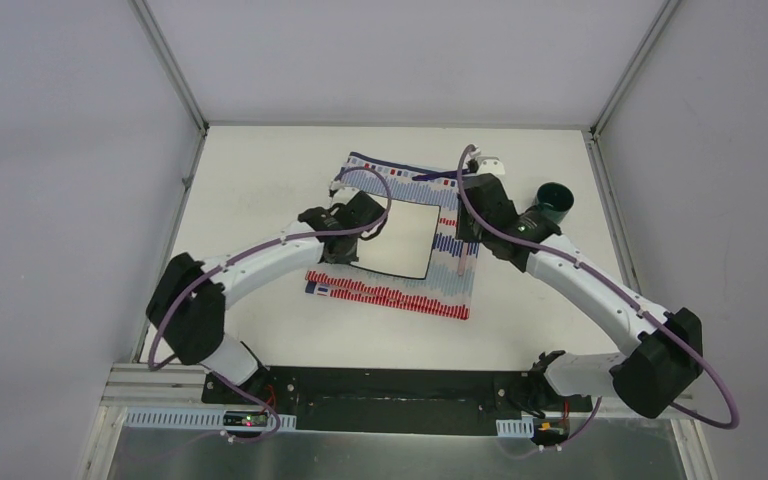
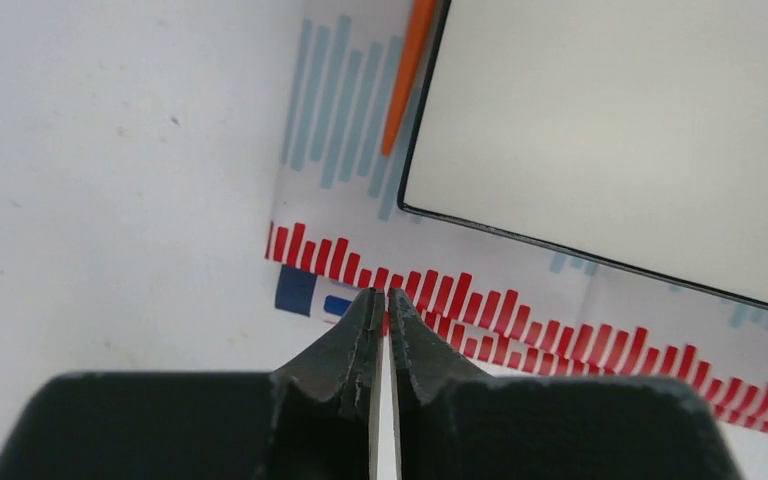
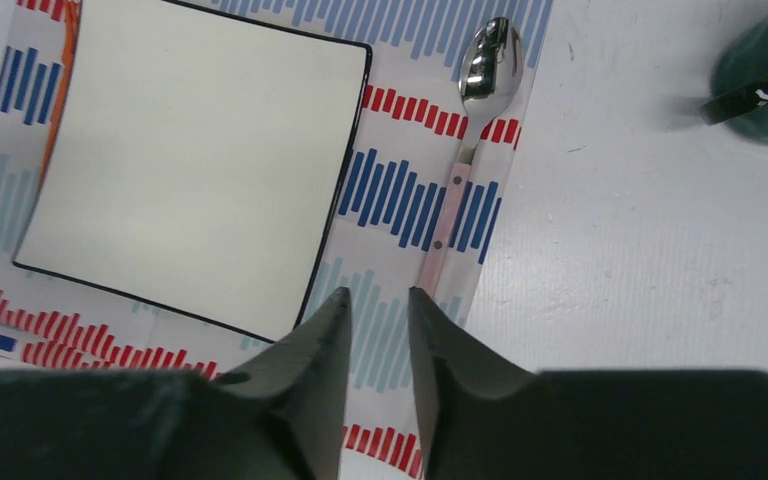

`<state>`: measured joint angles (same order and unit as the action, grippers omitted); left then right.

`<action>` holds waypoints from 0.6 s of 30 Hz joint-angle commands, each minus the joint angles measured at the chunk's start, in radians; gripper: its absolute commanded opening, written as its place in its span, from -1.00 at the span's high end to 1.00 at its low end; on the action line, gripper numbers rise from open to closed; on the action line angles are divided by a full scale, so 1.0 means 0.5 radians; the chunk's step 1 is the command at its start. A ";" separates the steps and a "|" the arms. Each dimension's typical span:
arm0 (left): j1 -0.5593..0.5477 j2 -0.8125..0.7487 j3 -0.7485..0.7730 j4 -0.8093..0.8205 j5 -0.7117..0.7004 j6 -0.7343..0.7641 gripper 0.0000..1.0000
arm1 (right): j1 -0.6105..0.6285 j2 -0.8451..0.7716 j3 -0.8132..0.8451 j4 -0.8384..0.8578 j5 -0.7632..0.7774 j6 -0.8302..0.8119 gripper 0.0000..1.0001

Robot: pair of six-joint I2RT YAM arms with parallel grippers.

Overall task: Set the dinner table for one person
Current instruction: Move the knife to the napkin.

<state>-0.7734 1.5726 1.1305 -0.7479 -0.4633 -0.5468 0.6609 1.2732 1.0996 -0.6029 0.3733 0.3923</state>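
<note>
White desk is seen ahead of the arm bases. Striped cloth laid at its middle, square plate set on it, spoon along the cloth's right edge. Left claw pressed together, empty, over the cloth's near-left corner. Right claw parted, empty, by the plate's near-right corner. Dark cup noted toward the desk's right edge.

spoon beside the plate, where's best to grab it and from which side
Probably the pink handle of the spoon, mid-length, from straight above, closing across its narrow width: it lies flat on the cloth, and the shiny bowl is wide and rounded.
</note>
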 commanded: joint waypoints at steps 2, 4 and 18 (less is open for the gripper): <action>-0.023 -0.304 0.169 -0.194 -0.148 -0.006 0.76 | -0.031 0.160 0.166 0.046 0.009 -0.043 0.16; -0.024 -0.313 0.221 -0.195 -0.198 0.046 0.68 | -0.080 0.274 0.245 0.043 -0.012 -0.031 0.10; -0.020 -0.186 0.307 -0.161 -0.330 0.167 0.63 | -0.346 1.215 1.098 0.108 -0.173 -0.175 0.01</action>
<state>-0.7734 1.4906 1.2819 -0.8310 -0.5762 -0.4870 0.5167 1.7939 1.5169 -0.5812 0.3111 0.3431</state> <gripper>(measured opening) 0.186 0.493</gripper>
